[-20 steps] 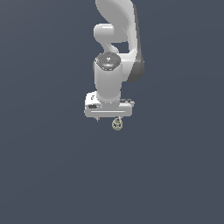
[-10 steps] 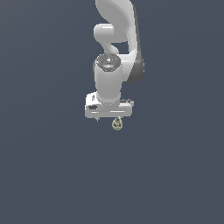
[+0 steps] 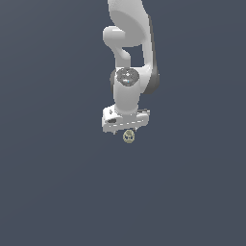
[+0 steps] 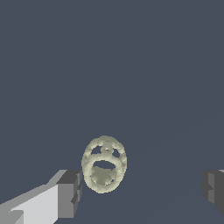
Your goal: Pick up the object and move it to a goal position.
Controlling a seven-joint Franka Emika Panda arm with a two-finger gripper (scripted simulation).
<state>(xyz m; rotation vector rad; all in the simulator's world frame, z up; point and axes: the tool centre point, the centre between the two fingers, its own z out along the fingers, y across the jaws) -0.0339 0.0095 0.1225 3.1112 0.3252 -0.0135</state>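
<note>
The white Franka arm [image 3: 129, 57] is reaching down over a plain dark slate-grey surface [image 3: 53, 182], with its white hand hanging just above the small olive-tan barrel-shaped object with a bumpy lattice surface and a ring-shaped end [image 3: 128, 136]. In the exterior view the object is showing just under the hand's lower edge, towards the exterior view's right of its middle. In the wrist view the same object [image 4: 104, 164] is lying on the surface with its ring end facing the camera. The gripper [image 4: 142, 190] is standing wide open, its jaws holding nothing: one dark grey fingertip [image 4: 70, 191] is sitting just beside the object, while the other fingertip [image 4: 213, 187] is well apart from it.
</note>
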